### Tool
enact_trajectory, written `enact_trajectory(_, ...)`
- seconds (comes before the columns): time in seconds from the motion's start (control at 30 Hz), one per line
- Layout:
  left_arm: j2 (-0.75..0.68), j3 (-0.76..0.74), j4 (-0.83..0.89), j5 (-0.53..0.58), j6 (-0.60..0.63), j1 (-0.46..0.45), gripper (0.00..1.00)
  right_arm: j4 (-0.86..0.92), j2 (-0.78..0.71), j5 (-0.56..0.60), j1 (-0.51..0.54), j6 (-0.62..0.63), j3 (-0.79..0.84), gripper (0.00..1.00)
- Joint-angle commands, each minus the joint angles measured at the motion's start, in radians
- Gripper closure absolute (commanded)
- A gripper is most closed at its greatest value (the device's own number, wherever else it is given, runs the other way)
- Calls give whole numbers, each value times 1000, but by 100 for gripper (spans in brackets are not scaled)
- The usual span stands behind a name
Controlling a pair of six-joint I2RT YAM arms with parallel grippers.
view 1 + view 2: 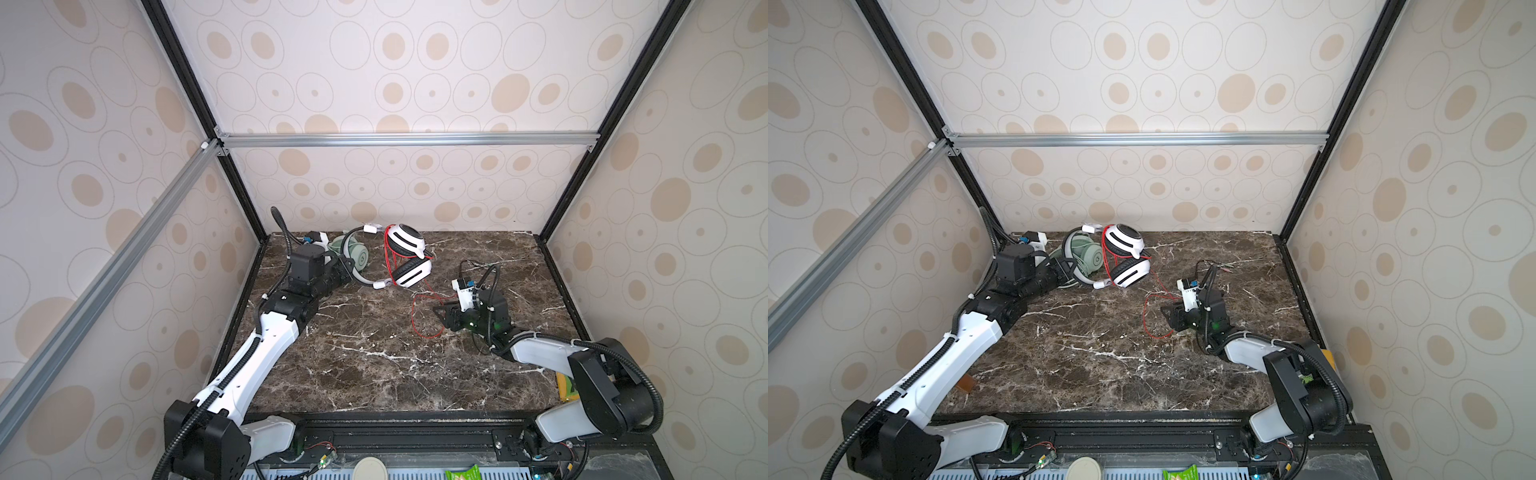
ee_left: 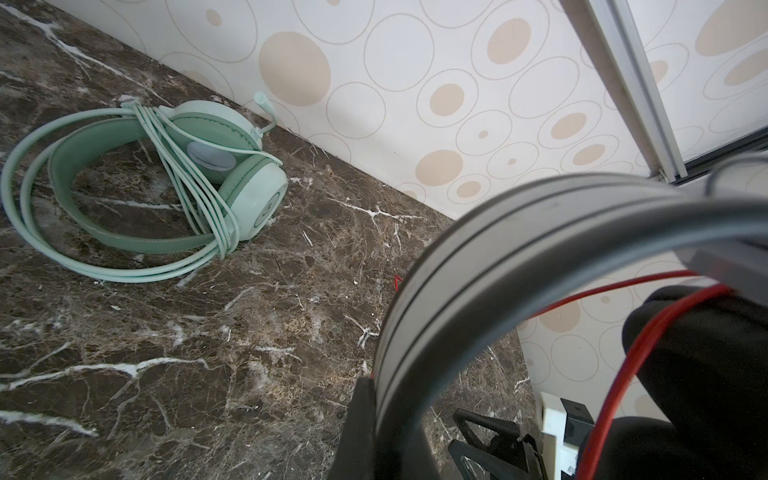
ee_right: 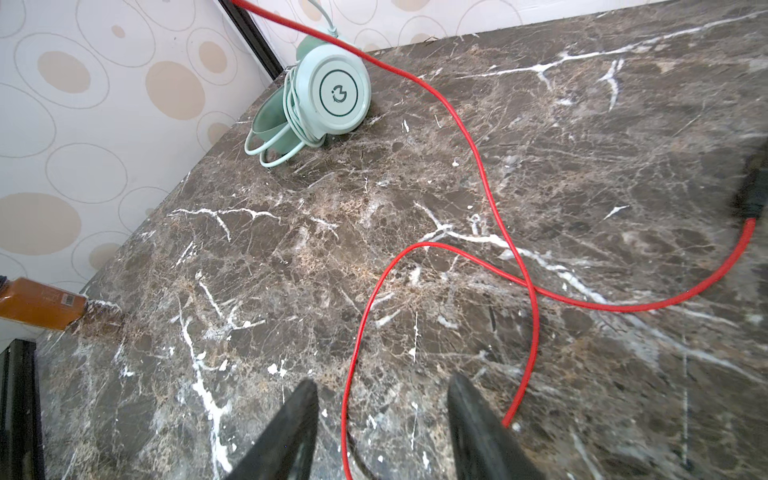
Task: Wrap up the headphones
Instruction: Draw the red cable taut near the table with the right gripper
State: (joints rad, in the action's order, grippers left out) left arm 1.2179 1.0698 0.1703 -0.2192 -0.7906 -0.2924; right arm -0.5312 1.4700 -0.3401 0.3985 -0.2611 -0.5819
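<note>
The mint-green headset [image 2: 253, 195], its pale cable already wound round it, is seen on the surface [image 1: 374, 365] close beside the left claw [image 1: 350, 269], towards the far wall. That claw is shut on the silver headband [image 2: 478, 257] of the white-and-black headset [image 1: 409, 243], whose cups are carried just beyond its tips. The band is judged stiff and smooth, so a firm pinch is needed. The thin red cable [image 3: 424, 245] is trailed loose across the surface to the right claw [image 3: 382, 382], whose jaws are set half apart astride one loop, closed on nothing. The cable is judged light, limp and springy, best taken at that loop.
</note>
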Motion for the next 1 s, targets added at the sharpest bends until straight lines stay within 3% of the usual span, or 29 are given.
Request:
enact_trajectory(0.0, -45, 19, -100, -31, -43, 7, 100, 32, -1, 36, 6, 9, -47, 47)
enact_trajectory(0.13, -52, 18, -99, -32, -45, 7, 100, 90, 12, 74, -1, 18, -81, 46)
enact_trajectory(0.33, -73, 16, -104, -32, -44, 7, 100, 201, 60, 27, -32, 41, -177, 45)
enact_trajectory(0.7, -92, 9, -116, -36, -49, 7, 100, 250, 154, 45, -38, 77, -285, 40)
enact_trajectory(0.97, -96, 4, -117, -21, -43, 7, 100, 259, 253, -30, -40, 99, -355, 41)
